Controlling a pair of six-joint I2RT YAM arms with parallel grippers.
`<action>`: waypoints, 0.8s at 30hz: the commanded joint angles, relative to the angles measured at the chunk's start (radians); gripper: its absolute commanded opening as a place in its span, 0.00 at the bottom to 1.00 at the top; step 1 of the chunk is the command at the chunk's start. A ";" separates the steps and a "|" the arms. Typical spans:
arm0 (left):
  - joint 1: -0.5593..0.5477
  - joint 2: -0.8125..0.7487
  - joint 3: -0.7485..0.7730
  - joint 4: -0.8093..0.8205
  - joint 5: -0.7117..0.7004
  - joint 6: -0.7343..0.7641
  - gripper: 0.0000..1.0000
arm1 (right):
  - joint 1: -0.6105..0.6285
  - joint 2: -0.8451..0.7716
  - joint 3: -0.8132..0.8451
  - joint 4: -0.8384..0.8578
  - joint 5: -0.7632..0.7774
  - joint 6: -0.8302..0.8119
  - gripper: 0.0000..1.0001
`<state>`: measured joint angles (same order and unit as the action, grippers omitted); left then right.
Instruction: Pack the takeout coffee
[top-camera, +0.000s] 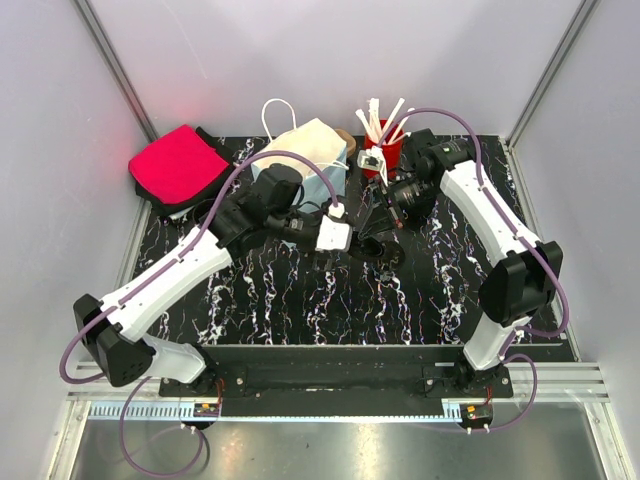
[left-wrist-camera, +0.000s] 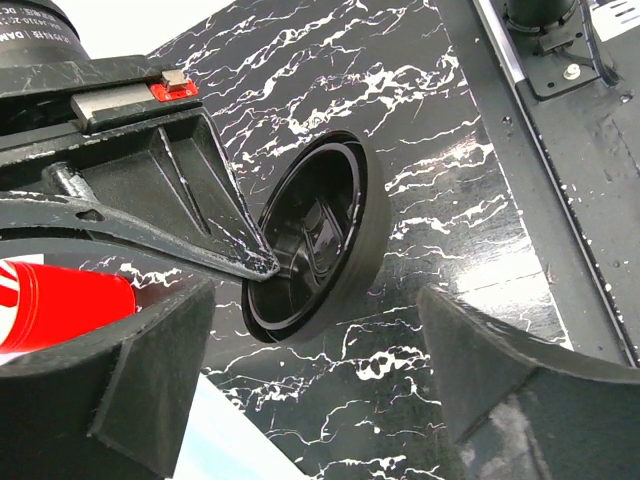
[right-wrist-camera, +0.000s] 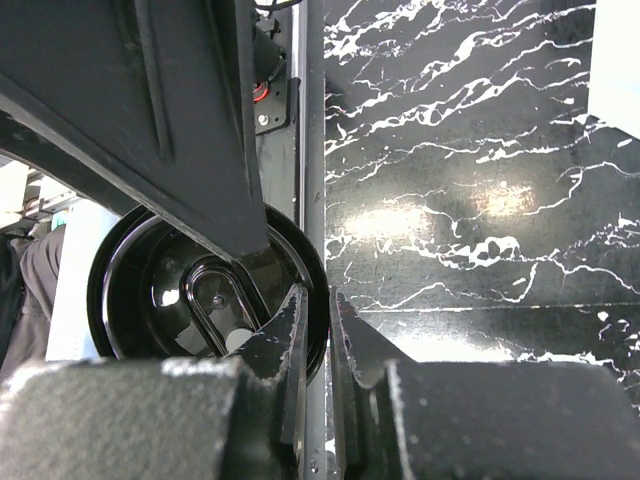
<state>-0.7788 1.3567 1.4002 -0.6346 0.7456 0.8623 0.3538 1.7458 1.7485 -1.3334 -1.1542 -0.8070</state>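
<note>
The left gripper (left-wrist-camera: 312, 300) has its fingers spread wide, holding nothing. Just beyond them, mid-frame, the coffee cup (left-wrist-camera: 310, 240) is held on its side above the table (left-wrist-camera: 440, 120), lid facing the camera and body mostly hidden. The right gripper (right-wrist-camera: 318, 312) pinches the lid's rim with narrow fingers. In the overhead view the cup hardly shows against the dark table.

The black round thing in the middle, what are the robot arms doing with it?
The right gripper is pinching the rim of the takeout coffee's black lid, above the middle of the marbled table. The left gripper is open right beside it, touching nothing. The tan bag with white handles stands at the back, near the red cup of stirrers. The coffee is not in the bag yet.
</note>
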 joint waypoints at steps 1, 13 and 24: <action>-0.008 0.004 0.003 0.039 0.000 0.006 0.84 | 0.011 -0.011 0.031 -0.225 -0.056 -0.058 0.15; -0.019 0.025 0.008 0.052 -0.014 -0.020 0.71 | 0.027 -0.022 0.037 -0.280 -0.075 -0.107 0.14; -0.031 0.047 0.026 0.053 -0.034 -0.039 0.39 | 0.036 -0.042 0.031 -0.293 -0.072 -0.124 0.14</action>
<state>-0.7998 1.3911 1.4002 -0.6224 0.7296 0.8368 0.3752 1.7458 1.7485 -1.3338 -1.1908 -0.9028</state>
